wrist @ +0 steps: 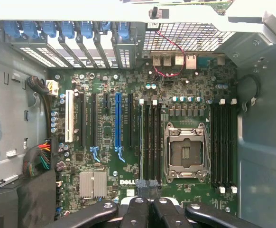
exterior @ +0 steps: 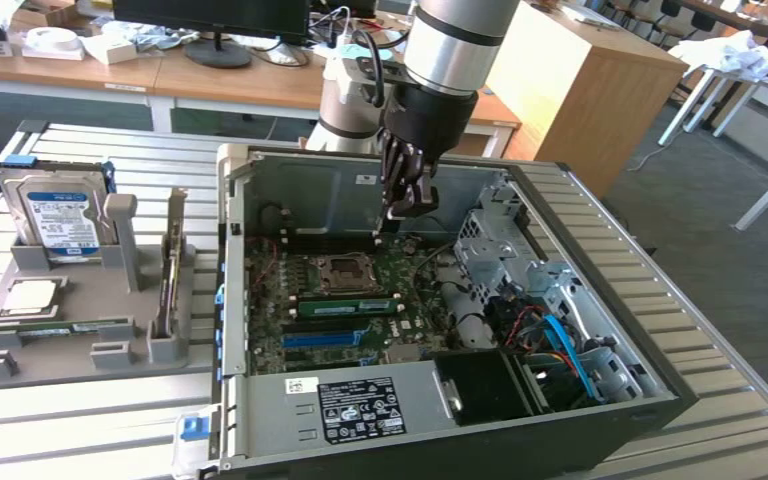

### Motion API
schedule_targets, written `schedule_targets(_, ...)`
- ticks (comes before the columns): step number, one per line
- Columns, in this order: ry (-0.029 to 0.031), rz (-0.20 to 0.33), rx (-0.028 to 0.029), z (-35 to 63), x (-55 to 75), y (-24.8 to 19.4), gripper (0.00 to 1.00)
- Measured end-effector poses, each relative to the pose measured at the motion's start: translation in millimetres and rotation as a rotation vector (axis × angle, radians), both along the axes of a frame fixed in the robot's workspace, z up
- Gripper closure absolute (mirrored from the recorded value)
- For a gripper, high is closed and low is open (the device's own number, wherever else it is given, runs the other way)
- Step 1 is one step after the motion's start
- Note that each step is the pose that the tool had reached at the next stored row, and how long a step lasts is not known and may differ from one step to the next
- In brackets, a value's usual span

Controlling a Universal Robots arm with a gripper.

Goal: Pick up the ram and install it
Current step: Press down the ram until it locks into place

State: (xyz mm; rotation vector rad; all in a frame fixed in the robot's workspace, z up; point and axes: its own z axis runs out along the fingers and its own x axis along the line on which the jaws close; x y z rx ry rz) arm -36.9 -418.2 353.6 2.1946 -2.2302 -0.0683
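Note:
A long green ram stick [exterior: 344, 304] stands in a slot of the motherboard inside the open computer case, just beside the empty processor socket [exterior: 344, 268]. In the wrist view this ram [wrist: 141, 142] shows edge-on as a pale strip next to the black slots and the socket [wrist: 185, 152]. My gripper [exterior: 400, 210] hangs well above the board, near the case's back wall. Its fingers [wrist: 137, 204] are pressed together, with nothing visible between them. The gripper [wrist: 147, 186] sits over the end of the ram slots.
On the exterior view's left, a grey holder [exterior: 91, 300] carries the blue-labelled hard drive [exterior: 57, 215], a square silver processor [exterior: 31, 295], another green stick lying flat [exterior: 57, 328] and a card on edge [exterior: 171, 265]. The case walls [exterior: 237, 260] and the drive cage [exterior: 504, 250] surround the board.

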Motion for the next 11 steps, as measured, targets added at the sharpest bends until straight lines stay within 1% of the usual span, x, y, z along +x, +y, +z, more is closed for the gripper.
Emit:
schedule_targets(6, 0.0, 0.0, -0.0001, 0.0, 0.9, 0.0, 0.9)
schedule_targets(11, 0.0, 0.0, -0.0001, 0.0, 9.2, 0.0, 0.9)
